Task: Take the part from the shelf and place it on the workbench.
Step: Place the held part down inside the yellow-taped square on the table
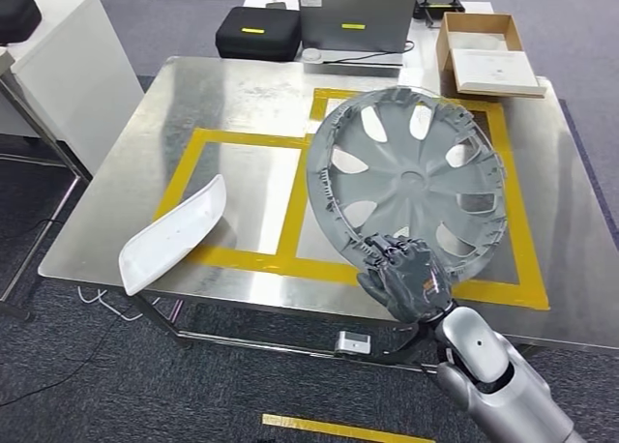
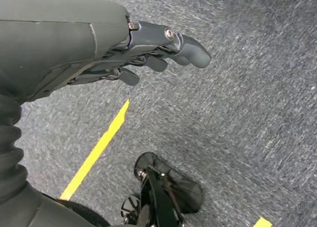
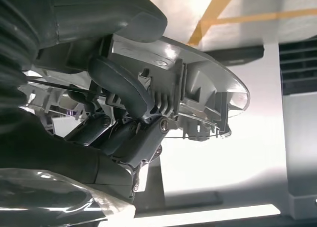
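A large grey wheel cover (image 1: 409, 177) is tilted up above the steel workbench (image 1: 241, 95), over the right yellow-taped square. My right hand (image 1: 402, 274) grips its near rim from below. In the right wrist view the fingers (image 3: 123, 88) wrap the ribbed edge of the wheel cover (image 3: 194, 88). My left hand (image 2: 149, 53) hangs over the grey carpet with its fingers stretched out and nothing in them.
A white curved plastic part (image 1: 171, 235) lies at the workbench's near left, partly over the edge. Behind the bench stand a black case (image 1: 257, 32), a laptop (image 1: 358, 17) and a cardboard box (image 1: 486, 51). A white cabinet (image 1: 66, 66) is at left.
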Controlling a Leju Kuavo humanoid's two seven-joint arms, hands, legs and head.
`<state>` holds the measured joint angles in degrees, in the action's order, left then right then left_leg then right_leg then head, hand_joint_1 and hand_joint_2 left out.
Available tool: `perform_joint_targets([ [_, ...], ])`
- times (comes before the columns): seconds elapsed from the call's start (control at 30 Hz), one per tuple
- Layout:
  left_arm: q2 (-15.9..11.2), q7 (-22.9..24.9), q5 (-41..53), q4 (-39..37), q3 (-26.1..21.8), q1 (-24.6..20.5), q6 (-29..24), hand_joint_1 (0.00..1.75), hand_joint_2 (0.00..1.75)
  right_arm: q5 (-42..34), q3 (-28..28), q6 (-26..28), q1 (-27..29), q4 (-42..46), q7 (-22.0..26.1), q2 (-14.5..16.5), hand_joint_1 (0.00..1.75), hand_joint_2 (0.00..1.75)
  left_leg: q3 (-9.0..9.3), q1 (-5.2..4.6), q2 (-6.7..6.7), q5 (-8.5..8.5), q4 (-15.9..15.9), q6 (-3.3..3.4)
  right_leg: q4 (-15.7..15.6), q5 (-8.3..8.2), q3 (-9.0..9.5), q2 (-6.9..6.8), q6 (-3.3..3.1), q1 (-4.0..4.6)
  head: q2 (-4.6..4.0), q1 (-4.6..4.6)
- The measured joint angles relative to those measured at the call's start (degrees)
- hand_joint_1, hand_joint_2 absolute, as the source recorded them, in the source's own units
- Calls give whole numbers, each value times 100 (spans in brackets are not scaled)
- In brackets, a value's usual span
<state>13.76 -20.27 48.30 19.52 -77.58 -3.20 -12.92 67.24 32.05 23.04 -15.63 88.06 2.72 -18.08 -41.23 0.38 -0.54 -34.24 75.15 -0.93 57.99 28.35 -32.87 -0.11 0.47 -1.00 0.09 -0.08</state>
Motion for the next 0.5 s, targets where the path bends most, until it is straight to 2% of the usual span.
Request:
perform_joint_targets([
  [0.03,-5,-14,15,0,1,2,2,0,175,-46,1,-37,-5,-43,12,3,175,175,50,0,0,144,-132,8,1,3,9,17,1,0,0,0],
  [0.1,-21,-39,26,0,2,2,32,0,175,-107,1,-124,-39,-137,17,17,175,175,351,-1,15,554,-841,45,2,13,26,50,15,-1,0,0],
  [0.13,-29,-55,28,0,2,-1,60,0,175,-136,2,-170,-80,-199,23,29,175,175,505,-5,34,693,-1204,65,11,19,19,68,33,10,0,1],
  [0.2,-42,-87,51,0,11,-15,105,0,175,-184,9,-233,-193,-351,45,71,175,175,636,-20,68,758,-1558,102,18,14,-18,91,91,19,0,2],
  [0.3,-59,-175,87,0,37,-31,125,0,175,-199,22,-250,-400,-666,46,144,175,175,643,-12,66,771,-1633,185,26,35,-66,89,190,11,0,11],
  [0.37,-73,-268,39,0,44,-59,153,0,175,-197,22,-241,-573,-920,36,185,175,175,661,14,59,802,-1681,254,366,241,-241,67,228,6,0,28],
  [0.43,-85,-317,-17,0,45,-93,172,0,175,-214,21,-233,-711,-1168,53,216,175,175,661,13,56,804,-1683,283,1120,572,-599,54,252,0,0,39],
  [0.47,-91,-325,-29,0,45,-101,173,0,175,-222,21,-230,-749,-1270,67,226,175,175,662,13,57,802,-1682,286,1452,673,-767,54,264,-3,0,37],
  [0.5,-97,-331,-36,0,45,-104,174,0,175,-228,22,-228,-775,-1361,76,237,175,175,666,13,57,800,-1680,287,1620,678,-865,52,274,-5,0,37],
])
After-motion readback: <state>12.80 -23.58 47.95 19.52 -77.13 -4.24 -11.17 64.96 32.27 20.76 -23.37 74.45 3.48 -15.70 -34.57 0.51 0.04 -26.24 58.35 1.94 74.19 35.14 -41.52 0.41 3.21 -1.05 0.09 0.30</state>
